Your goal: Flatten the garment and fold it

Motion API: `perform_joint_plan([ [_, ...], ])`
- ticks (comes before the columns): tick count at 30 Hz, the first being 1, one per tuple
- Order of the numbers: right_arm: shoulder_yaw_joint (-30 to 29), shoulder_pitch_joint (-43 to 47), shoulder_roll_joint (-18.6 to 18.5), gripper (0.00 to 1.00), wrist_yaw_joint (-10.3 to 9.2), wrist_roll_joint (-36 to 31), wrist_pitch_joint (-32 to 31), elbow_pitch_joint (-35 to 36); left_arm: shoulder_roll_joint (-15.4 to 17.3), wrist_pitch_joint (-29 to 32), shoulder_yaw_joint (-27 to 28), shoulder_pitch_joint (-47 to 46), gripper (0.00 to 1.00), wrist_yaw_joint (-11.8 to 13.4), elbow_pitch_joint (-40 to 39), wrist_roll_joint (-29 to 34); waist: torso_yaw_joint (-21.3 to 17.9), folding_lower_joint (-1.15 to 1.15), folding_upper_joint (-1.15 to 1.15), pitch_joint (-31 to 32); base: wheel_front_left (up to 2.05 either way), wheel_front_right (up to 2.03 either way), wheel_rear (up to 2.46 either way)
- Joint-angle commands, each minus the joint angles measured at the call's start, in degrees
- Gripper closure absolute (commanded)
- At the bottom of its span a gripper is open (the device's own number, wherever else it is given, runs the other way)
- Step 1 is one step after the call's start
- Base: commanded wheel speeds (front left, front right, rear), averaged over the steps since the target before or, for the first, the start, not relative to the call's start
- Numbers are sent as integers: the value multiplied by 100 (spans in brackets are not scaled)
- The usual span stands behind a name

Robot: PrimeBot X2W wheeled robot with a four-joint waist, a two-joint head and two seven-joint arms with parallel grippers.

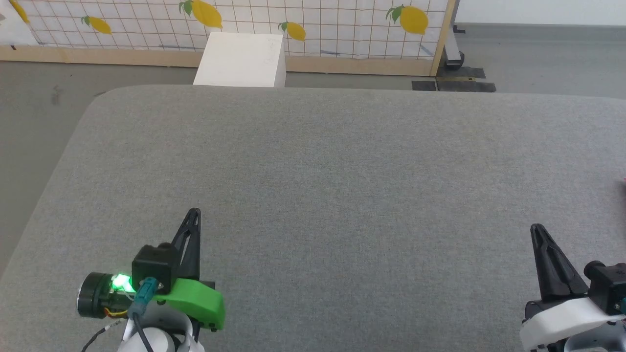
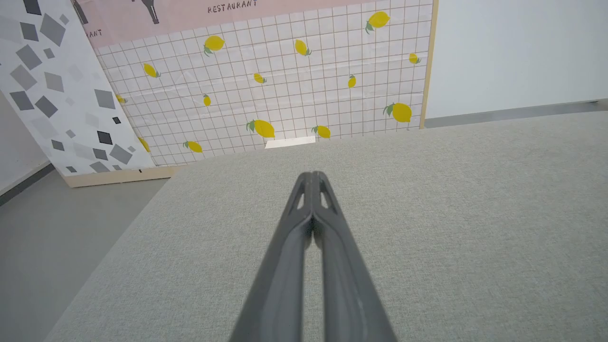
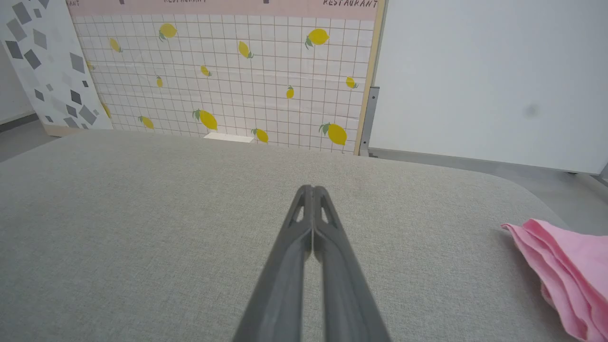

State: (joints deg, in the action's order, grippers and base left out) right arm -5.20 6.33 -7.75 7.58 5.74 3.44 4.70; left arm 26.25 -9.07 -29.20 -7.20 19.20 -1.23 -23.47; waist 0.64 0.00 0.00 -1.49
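Note:
The pink garment (image 3: 567,266) lies bunched in soft folds at the right edge of the right wrist view, on the grey padded table (image 3: 166,213), to the right of my right gripper. A sliver of pink garment (image 1: 624,182) shows at the head view's right edge. My right gripper (image 1: 537,229) is shut and empty at the lower right, its fingertips pressed together (image 3: 312,190). My left gripper (image 1: 194,213) is shut and empty at the lower left, its tips closed (image 2: 312,175) above bare table.
The grey table (image 1: 318,186) has rounded far corners, with floor beyond its left and far edges. A white box (image 1: 240,59) stands behind the far edge, before a lemon-patterned panel (image 1: 313,24). A white wall (image 3: 494,80) is at the right.

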Motion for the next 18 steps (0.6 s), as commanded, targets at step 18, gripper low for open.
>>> perform_joint_plan([
  [18, 112, -195, 119, 100, -3, -159, -88, -104, -479, 188, 591, 199, 100, -387, 31, 485, -12, 0, 0, 28, 0, 0, 0],
])
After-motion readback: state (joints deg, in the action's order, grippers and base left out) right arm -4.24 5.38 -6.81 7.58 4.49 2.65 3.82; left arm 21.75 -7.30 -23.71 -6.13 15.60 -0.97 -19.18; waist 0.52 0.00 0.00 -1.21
